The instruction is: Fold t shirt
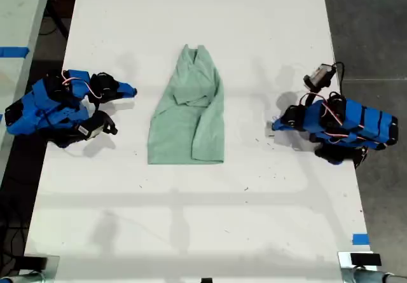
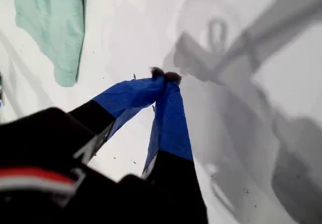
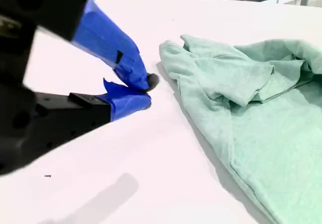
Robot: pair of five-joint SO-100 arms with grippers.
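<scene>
The exterior view shows the wrinkled pale mint-green cloth t shirt lying partly folded mid-way across the white table, between the two blue arms and apart from both. My first gripper rests with fingertips pressed together, holding nothing. My second gripper sits just beside the shirt's narrow collar end, its tips nearly meeting on nothing.

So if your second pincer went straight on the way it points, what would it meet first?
Probably the t shirt: its near edge lies just ahead of my second pincer, though depth is unclear.

Lab: white worktable, concrete floor
</scene>
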